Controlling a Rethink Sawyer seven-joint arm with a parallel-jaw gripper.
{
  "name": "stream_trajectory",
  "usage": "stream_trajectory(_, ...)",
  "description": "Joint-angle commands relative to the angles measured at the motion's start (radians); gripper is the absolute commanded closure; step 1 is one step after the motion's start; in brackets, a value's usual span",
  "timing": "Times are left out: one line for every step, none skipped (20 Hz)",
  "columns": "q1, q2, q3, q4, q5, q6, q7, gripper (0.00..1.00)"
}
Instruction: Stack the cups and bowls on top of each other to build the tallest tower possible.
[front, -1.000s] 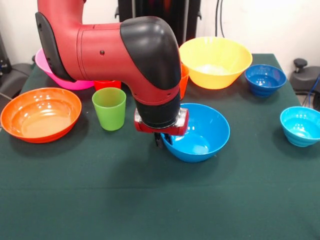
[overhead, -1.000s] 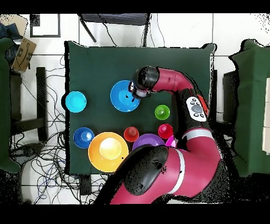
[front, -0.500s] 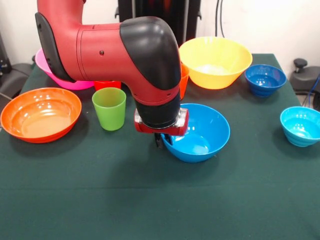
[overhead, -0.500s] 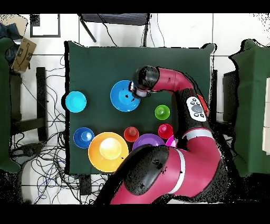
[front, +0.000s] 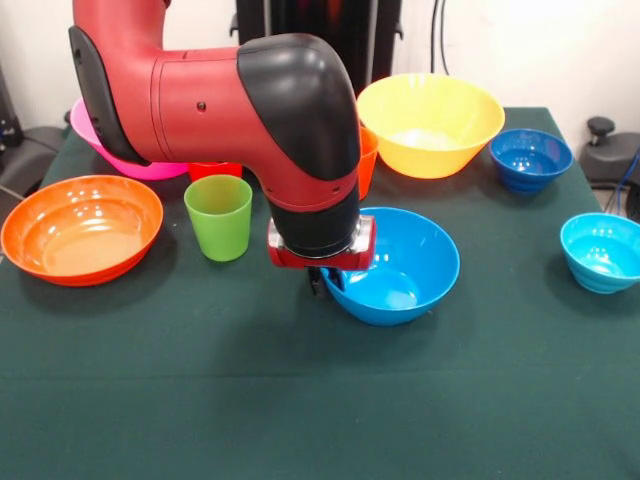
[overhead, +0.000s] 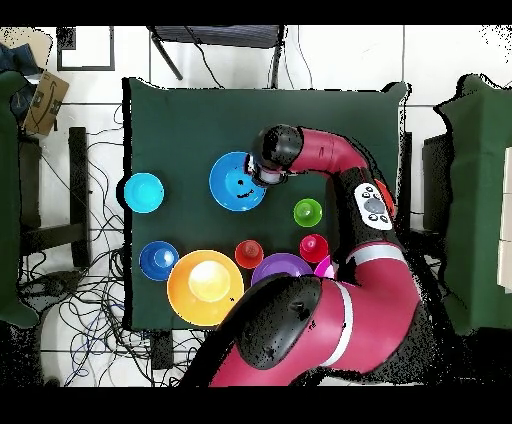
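A: Run me across the table, left to right.

B: By its left edge, the large orange bowl, with the pink bowl behind it at the far left corner. Next comes the green cup, upright, with a red cup just behind it. Mid-table sits the big blue bowl. The yellow bowl is at the far edge, the small dark blue bowl beside it, and the cyan bowl at the right edge. Nothing is stacked yet.

A: And the gripper?

B: Low at the blue bowl's left rim. The wrist hides the fingers, so I cannot tell whether it grips the rim.

A: How would that bowl handle?

B: Judging by the gloss, it is light, stiff plastic and slippery. The thin rim looks like the only hold; a pinch across the wall could slide, and the bowl may tilt when lifted.
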Motion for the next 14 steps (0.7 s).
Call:
stream_trajectory(-0.015, 0.093, 0.02, -0.07, -0.163, -0.083, -0.252, 1.0)
stream_trajectory(-0.013, 0.089, 0.018, -0.071, -0.164, -0.089, -0.251, 1.0)
stream_trajectory(-0.008, 0.085, 0.018, -0.085, -0.164, -0.08, -0.252, 1.0)
stream_trajectory(-0.003, 0.083, 0.019, -0.105, -0.165, -0.068, -0.258, 1.0)
stream_trajectory(0.002, 0.088, 0.024, -0.138, -0.163, -0.042, -0.27, 1.0)
stream_trajectory(0.006, 0.096, 0.028, -0.171, -0.164, -0.022, -0.281, 1.0)
stream_trajectory(0.008, 0.1, 0.032, -0.189, -0.164, -0.011, -0.29, 1.0)
stream_trajectory(0.012, 0.11, 0.037, -0.221, -0.164, 0.001, -0.299, 1.0)
stream_trajectory(0.016, 0.122, 0.041, -0.253, -0.165, 0.016, -0.307, 1.0)
stream_trajectory(0.02, 0.132, 0.046, -0.283, -0.166, 0.031, -0.315, 1.0)
stream_trajectory(0.023, 0.139, 0.048, -0.305, -0.167, 0.042, -0.319, 1.0)
stream_trajectory(0.026, 0.146, 0.051, -0.328, -0.167, 0.052, -0.324, 1.0)
stream_trajectory(0.027, 0.149, 0.05, -0.341, -0.168, 0.059, -0.326, 1.0)
stream_trajectory(0.027, 0.152, 0.051, -0.351, -0.167, 0.062, -0.328, 1.0)
